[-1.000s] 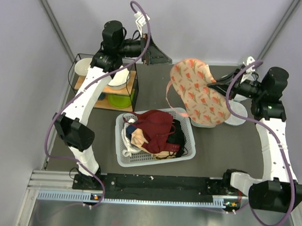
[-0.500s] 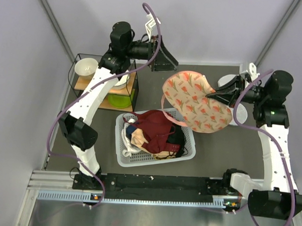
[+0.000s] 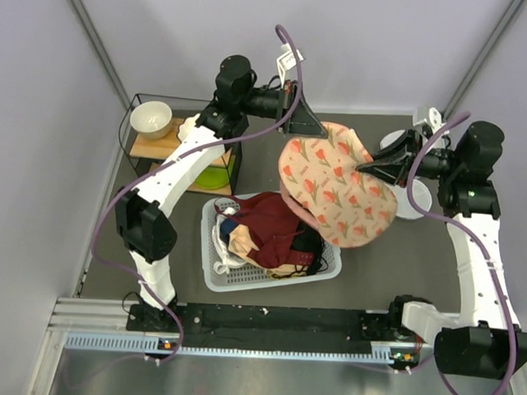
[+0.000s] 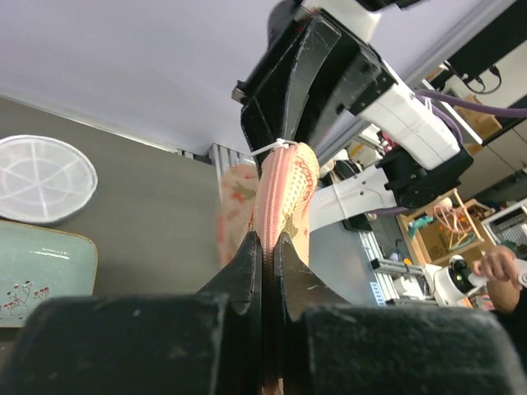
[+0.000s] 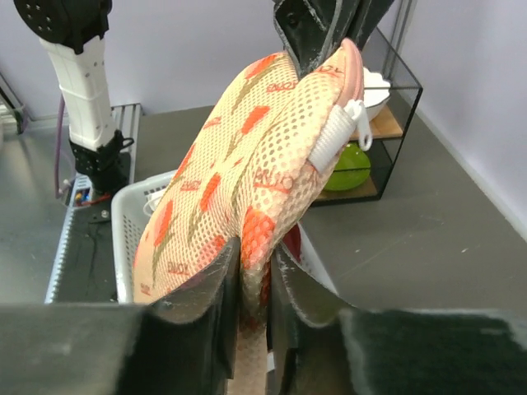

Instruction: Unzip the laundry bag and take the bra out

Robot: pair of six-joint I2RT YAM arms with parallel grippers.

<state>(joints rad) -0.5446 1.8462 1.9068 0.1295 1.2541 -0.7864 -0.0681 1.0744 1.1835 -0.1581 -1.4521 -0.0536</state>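
Observation:
The peach-pink flowered laundry bag [image 3: 338, 183] hangs in the air over the back right corner of the basket, stretched between both grippers. My left gripper [image 3: 321, 130] is shut on the bag's zipped far edge; in the left wrist view its jaws [image 4: 268, 243] pinch the pink zipper seam of the bag [image 4: 284, 189]. My right gripper [image 3: 372, 167] holds the right edge, and mesh fabric of the bag [image 5: 247, 181] fills the narrow gap between its jaws [image 5: 255, 251]. A white zip pull [image 5: 338, 132] sticks out near the top. The bra is hidden.
A white basket [image 3: 212, 278] holds a maroon garment [image 3: 267, 219] and other clothes below the bag. A black wire rack [image 3: 134, 148] with a white bowl [image 3: 151, 118] and a green plate [image 3: 208, 175] stands at the back left. White plates [image 3: 416, 200] lie by the right arm.
My left arm swung right to the bag and its jaws closed on the zipped edge. The bag shifted left and lower, over the basket. The right jaws have parted slightly.

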